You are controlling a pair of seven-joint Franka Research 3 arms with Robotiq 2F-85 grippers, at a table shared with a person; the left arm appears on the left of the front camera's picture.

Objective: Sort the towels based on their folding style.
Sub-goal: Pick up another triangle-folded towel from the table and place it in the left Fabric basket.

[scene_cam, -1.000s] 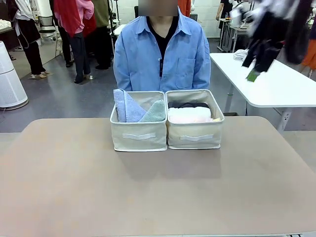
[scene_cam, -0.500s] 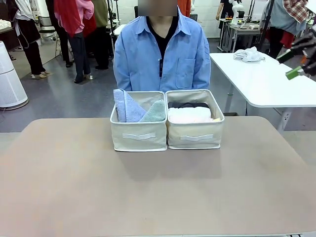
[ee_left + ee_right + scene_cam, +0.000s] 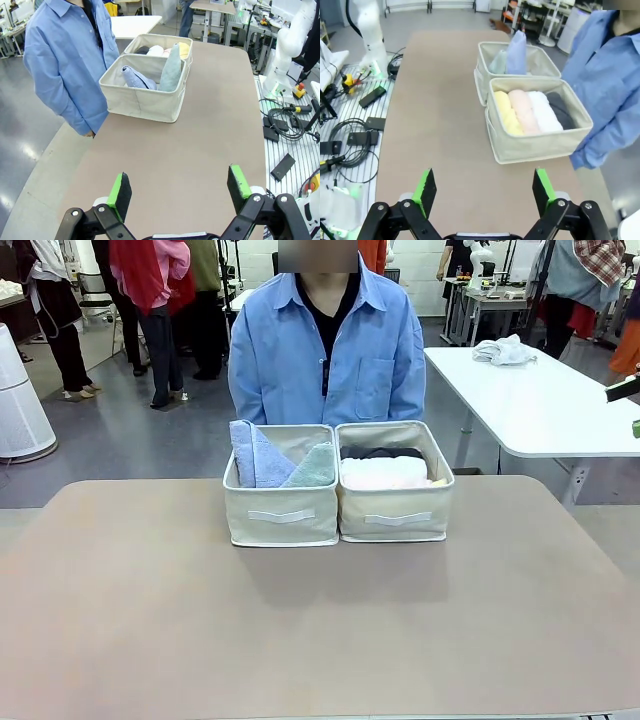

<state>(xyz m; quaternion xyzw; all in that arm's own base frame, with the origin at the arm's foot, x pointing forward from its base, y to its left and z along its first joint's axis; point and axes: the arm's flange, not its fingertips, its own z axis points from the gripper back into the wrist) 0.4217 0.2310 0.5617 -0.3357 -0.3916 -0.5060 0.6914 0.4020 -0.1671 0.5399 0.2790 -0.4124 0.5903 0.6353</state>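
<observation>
I see two cream bins side by side at the far edge of the table point(image 3: 320, 620), touching each other, directly in front of the person in the blue shirt point(image 3: 325, 345). I take the right bin point(image 3: 395, 502) as my landmark. Inside it, in my right wrist view, four rolled towels lie in a row: the yellow roll point(image 3: 508, 112), the pink roll point(image 3: 524, 110), the white roll point(image 3: 543, 111) and the dark grey roll point(image 3: 563, 112), each touching the next. In the left bin point(image 3: 281, 505), just beside the landmark, the lavender-blue cone point(image 3: 256, 454) and the pale green cone point(image 3: 312, 468) stand upright, leaning on each other.

My left tool point(image 3: 180, 187) hangs above bare table well short of the landmark bin, its green-padded fingers spread wide with nothing between them. My right tool point(image 3: 484, 190) hangs likewise over the table near the bin's side, fingers spread apart and empty.
</observation>
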